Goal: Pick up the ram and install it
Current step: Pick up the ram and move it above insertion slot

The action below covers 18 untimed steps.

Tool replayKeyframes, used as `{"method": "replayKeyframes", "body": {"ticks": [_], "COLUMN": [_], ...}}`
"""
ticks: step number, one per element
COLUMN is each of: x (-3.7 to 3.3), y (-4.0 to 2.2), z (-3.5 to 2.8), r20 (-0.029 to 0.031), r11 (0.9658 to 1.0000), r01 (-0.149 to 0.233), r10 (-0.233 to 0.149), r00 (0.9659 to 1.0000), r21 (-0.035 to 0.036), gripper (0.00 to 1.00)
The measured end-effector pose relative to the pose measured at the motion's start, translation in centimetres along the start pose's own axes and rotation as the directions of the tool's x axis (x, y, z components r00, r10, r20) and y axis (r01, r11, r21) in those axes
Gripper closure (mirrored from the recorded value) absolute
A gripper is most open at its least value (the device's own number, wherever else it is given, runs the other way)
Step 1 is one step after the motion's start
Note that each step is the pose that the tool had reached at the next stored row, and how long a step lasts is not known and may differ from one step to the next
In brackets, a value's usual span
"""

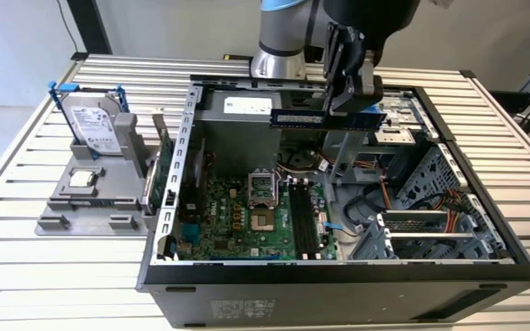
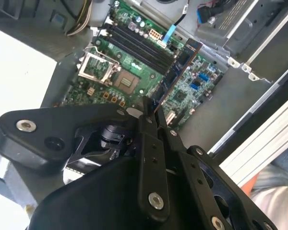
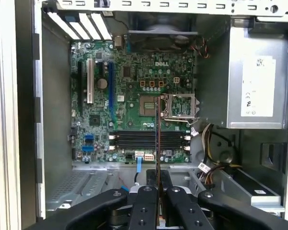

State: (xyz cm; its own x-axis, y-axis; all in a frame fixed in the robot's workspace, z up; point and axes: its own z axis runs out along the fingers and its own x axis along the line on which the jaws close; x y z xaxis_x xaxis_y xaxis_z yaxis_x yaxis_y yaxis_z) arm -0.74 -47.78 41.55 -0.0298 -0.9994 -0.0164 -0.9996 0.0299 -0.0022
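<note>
I'm pinching one thin dark-blue ram stick in my black gripper's jaws over one green motherboard, one silver hard drive at its nine o'clock.

surface: slatted metal table | on it: open computer case; grey holder stand

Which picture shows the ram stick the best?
The exterior view: the ram shows its long flat side, held by the hand above the case. Both wrist views show it nearly edge-on.
</note>
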Motion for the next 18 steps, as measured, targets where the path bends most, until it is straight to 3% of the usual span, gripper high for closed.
{"method": "replayKeyframes", "body": {"ticks": [9, 18], "x": [-0.13, -0.23], "y": [-0.61, -1.12], "z": [0.43, 0.54], "r20": [-0.0005, -0.0005], "r11": [0.9961, 0.9961], "r01": [-0.088, -0.089], "r10": [0.088, 0.089], "r00": [0.9961, 0.9961], "r21": [0.0015, 0.0015], "gripper": [1.00, 1.00]}}
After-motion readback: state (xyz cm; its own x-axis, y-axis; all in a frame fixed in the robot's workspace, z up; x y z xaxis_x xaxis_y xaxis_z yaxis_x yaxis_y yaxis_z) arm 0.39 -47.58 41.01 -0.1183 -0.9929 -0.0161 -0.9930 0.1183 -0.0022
